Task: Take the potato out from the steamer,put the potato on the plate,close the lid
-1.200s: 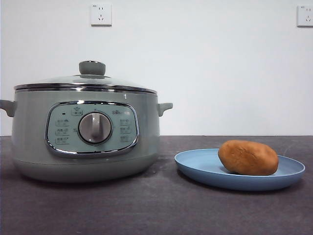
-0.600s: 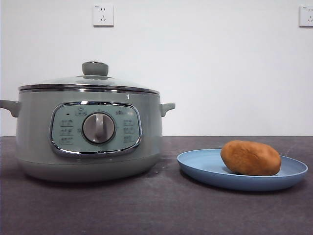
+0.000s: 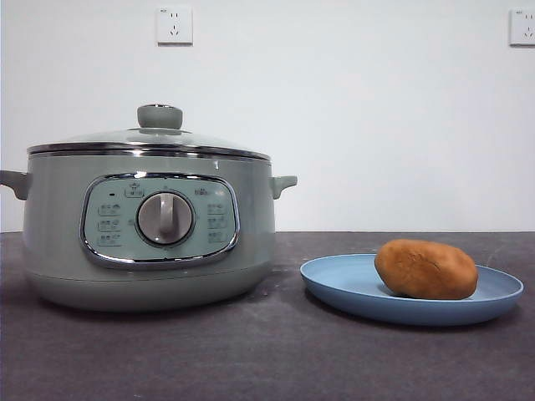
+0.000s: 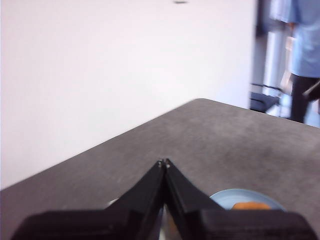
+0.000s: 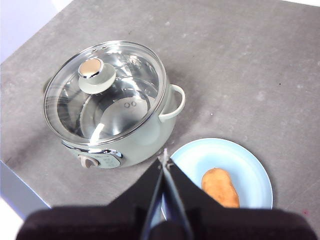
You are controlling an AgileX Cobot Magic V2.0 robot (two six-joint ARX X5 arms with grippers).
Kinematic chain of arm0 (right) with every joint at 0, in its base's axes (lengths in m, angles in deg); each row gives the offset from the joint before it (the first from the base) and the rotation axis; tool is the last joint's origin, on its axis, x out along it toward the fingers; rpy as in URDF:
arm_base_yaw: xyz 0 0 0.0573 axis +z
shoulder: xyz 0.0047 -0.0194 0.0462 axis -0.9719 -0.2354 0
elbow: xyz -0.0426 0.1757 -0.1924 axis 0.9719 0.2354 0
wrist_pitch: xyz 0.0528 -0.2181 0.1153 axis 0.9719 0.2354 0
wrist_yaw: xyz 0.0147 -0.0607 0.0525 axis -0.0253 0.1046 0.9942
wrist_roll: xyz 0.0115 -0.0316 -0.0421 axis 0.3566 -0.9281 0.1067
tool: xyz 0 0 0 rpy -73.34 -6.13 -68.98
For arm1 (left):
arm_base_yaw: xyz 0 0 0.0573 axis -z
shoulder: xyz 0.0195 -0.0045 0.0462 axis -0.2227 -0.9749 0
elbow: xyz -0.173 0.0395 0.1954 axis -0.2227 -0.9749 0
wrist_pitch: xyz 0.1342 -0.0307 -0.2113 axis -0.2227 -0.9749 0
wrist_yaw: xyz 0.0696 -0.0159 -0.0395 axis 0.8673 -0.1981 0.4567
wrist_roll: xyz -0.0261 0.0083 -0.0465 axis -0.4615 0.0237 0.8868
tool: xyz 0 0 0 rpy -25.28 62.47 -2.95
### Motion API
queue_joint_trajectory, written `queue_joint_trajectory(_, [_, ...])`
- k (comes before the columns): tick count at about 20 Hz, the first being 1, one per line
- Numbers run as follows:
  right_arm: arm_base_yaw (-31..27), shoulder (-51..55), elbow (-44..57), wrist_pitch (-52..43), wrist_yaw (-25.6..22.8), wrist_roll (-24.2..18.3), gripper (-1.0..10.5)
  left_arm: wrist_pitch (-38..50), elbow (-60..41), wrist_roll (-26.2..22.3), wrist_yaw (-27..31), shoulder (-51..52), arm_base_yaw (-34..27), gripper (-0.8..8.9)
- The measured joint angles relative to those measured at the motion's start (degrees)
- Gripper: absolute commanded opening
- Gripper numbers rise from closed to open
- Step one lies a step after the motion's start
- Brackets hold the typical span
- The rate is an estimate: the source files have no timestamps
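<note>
Front view is showing nothing shifting: lid (image 3: pixel 150 140) sitting on steamer (image 3: pixel 146 225), potato (image 3: pixel 426 269) resting on plate (image 3: pixel 410 291), both jaws pressed together, task seemingly finishing.

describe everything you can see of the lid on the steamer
The lid is a round dome of clear glass with a chrome rim, a pale green knob capped by a shiny disc, and two small vent holes. It sits level and closed on the sage-green steamer, its rim resting all around the pot's top edge. Through the glass the pot's inside looks empty. No hand touches it; the knob stands upright at the centre.
</note>
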Motion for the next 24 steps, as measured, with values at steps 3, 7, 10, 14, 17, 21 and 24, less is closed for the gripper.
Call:
queue_joint_trajectory(3, [0.0,0.0,0.0,0.0,-0.02,0.02,0.0,2.51,-14.91,1.57,2.1,11.23,-5.11,-0.04])
queue_joint_trajectory(7, [0.0,0.0,-0.02,0.0,0.0,0.0,0.0,4.85,-29.38,2.14,3.04,23.96,-9.01,-0.04])
queue_joint_trajectory(10, [0.0,0.0,-0.02,0.0,-0.02,0.02,0.0,7.89,-37.68,3.06,3.48,31.91,-11.02,-0.04])
queue_joint_trajectory(14, [0.0,0.0,-0.02,0.0,-0.02,0.02,0.0,9.99,-46.07,6.95,5.97,37.9,-12.41,-0.04])
queue_joint_trajectory(17, [0.0,0.0,-0.02,0.0,0.0,0.0,0.0,9.97,-49.59,9.51,9.05,40.19,-12.41,-0.04])
queue_joint_trajectory(21, [0.0,0.0,0.0,0.0,-0.02,0.02,0.0,10.34,-51.3,10.99,14.4,43.06,-12.41,-0.04])
queue_joint_trajectory(24, [0.0,0.0,-0.02,0.0,-0.02,0.0,0.0,9.16,-51.74,11.37,16.9,43.3,-12.44,-0.04])
